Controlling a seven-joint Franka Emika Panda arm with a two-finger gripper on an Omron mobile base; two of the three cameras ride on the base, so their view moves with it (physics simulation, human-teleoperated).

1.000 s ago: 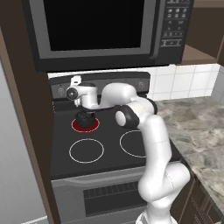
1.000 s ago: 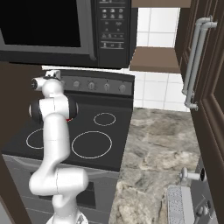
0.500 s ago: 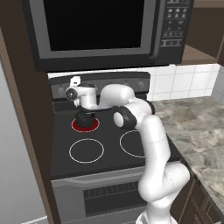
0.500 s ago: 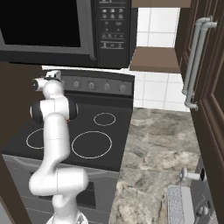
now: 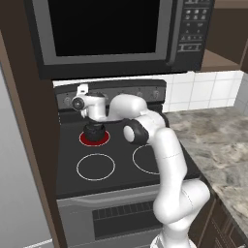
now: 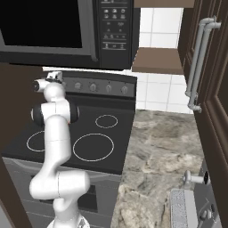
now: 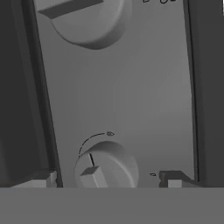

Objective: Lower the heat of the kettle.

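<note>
Kettle (image 5: 95, 131) on the glowing red burner (image 5: 94, 138) at the stove's (image 5: 121, 167) back left, same spot as a second ago. Gripper (image 7: 107, 181) up against the control panel (image 7: 131, 96) along the stove's back edge, near its left end, just above the kettle; arm pose in both base views almost unchanged from the earlier frames, perhaps a shade closer to the panel. Fingers (image 7: 175, 178) either side of a grey knob (image 7: 105, 168), apart, with gaps to the knob on both sides; hard to say whether either pad touches yet. Second knob (image 7: 85, 19) at the hand view's top. Microwave (image 5: 111, 34) above, counter (image 6: 164, 151) along the stove's right edge.
</note>
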